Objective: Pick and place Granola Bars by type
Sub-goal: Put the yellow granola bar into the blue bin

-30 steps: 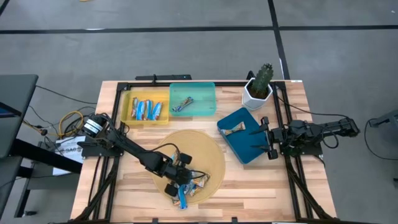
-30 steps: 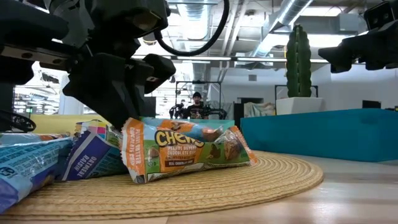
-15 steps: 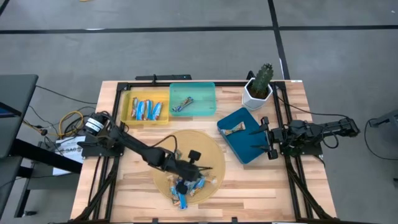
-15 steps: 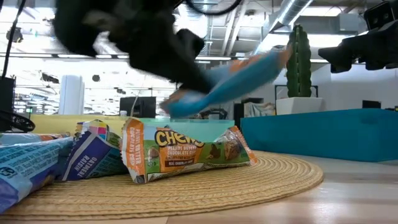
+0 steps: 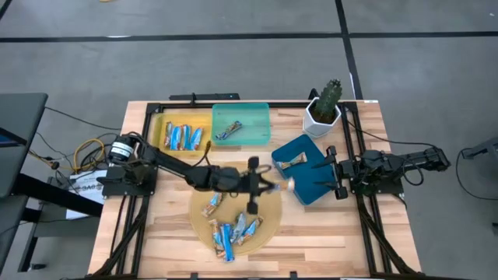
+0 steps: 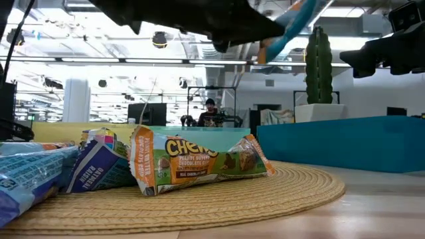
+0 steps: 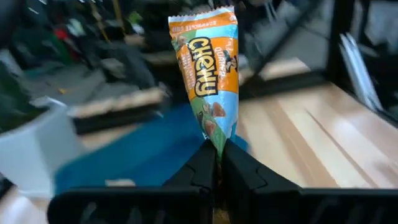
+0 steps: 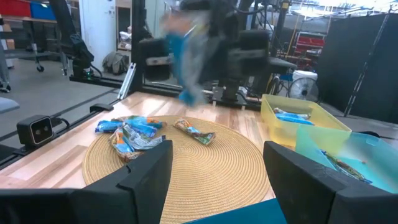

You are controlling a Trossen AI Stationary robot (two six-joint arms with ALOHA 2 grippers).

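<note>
My left gripper (image 5: 270, 184) is shut on one Chewy granola bar (image 7: 207, 74) with an orange and blue wrapper. It holds the bar in the air between the round woven mat (image 5: 268, 204) and the dark blue tray (image 5: 311, 183). Several more bars (image 5: 229, 232) lie flat on the mat. The yellow tray (image 5: 158, 134) holds several blue bars, the teal tray (image 5: 253, 128) one bar, and the dark blue tray one tan bar (image 5: 294, 162). My right gripper (image 5: 333, 173) waits open at the dark blue tray's right side. My left gripper pinches the bar's crimped end (image 7: 219, 144) between its two fingertips. The fingers lie about level and point toward the table's right, in line with the bar. The bar sticks out beyond the fingertips (image 5: 282, 185), lifted clear of the mat.
A potted cactus (image 5: 324, 109) stands at the far right, just behind the dark blue tray. The yellow and teal trays line the far side of the table. A black frame runs along both table sides. Bare wood shows at the near right (image 5: 319, 233).
My left gripper has risen from the bars on the mat with the orange and blue bar and swung toward the table's right and far side, up to the dark blue tray. It has tipped from pointing down to about level. The bar is now lifted clear.
</note>
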